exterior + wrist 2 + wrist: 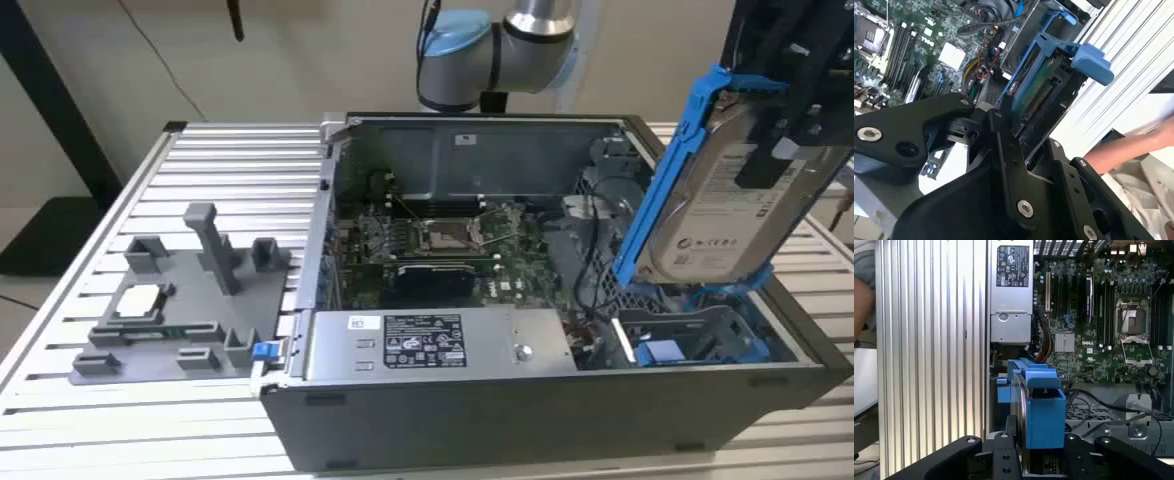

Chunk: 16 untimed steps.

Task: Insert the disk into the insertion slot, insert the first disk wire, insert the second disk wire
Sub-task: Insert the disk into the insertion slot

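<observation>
The disk point(721, 200), a silver drive in a bright blue carrier, hangs tilted and nearly upright over the exterior view's right end of the open computer case. My gripper point(790, 110) is shut on its upper part. Below it lies the insertion slot point(694, 335), a grey bay with blue rails, and the disk's lower end is just above it. In both wrist views the blue carrier point(1054, 65) point(1036, 410) sticks out from between the black fingers point(1004, 135). Loose black cables point(587, 265) lie beside the bay.
The grey power supply point(427, 345) lines the case's near wall, and the green motherboard point(441, 245) sits in the middle. A grey fixture point(187, 300) stands on the slatted table point(80, 420) at the exterior view's left. A person's arm point(1124, 145) is beyond the table's edge.
</observation>
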{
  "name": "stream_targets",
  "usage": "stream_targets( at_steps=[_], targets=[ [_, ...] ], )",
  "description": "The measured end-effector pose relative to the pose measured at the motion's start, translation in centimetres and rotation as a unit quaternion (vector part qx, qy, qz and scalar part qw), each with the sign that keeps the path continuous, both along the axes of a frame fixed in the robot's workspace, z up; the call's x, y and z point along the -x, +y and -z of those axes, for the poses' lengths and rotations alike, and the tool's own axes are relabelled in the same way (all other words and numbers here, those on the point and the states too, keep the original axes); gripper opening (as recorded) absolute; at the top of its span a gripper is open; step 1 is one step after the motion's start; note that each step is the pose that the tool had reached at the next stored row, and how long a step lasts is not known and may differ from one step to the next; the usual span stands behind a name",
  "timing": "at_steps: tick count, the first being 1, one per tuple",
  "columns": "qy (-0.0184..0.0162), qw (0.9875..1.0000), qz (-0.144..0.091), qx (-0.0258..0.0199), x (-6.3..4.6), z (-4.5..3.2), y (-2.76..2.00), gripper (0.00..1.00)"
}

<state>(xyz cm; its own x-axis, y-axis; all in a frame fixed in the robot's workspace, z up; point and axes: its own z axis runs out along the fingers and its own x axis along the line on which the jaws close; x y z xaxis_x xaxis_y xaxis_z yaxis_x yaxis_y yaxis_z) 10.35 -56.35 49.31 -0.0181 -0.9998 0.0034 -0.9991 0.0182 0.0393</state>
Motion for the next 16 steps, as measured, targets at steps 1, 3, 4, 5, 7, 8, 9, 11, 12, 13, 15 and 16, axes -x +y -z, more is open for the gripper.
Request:
stream_targets(
  at_steps=[1,3,4,5,7,8,9,11,12,13,15,16],
  targets=[
    [0.0,1.0,0.0,0.0,0.0,0.0,0.0,1.0],
    [0.0,1.0,0.0,0.0,0.0,0.0,0.0,1.0],
    [0.0,1.0,0.0,0.0,0.0,0.0,0.0,1.0],
    [0.0,1.0,0.0,0.0,0.0,0.0,0.0,1.0],
    [0.0,1.0,0.0,0.0,0.0,0.01,0.0,1.0],
    [0.0,1.0,0.0,0.0,0.0,0.01,0.0,1.0],
    [0.0,1.0,0.0,0.0,0.0,0.01,0.0,1.0],
    [0.0,1.0,0.0,0.0,0.0,0.01,-0.03,1.0],
    [0.0,1.0,0.0,0.0,0.0,0.02,-0.04,1.0],
    [0.0,1.0,0.0,0.0,0.0,0.03,-0.08,1.0],
    [0.0,1.0,0.0,0.0,0.0,0.08,-0.23,1.0],
    [0.0,1.0,0.0,-0.0001,0.0,0.12,-0.37,1.0]
  ],
)
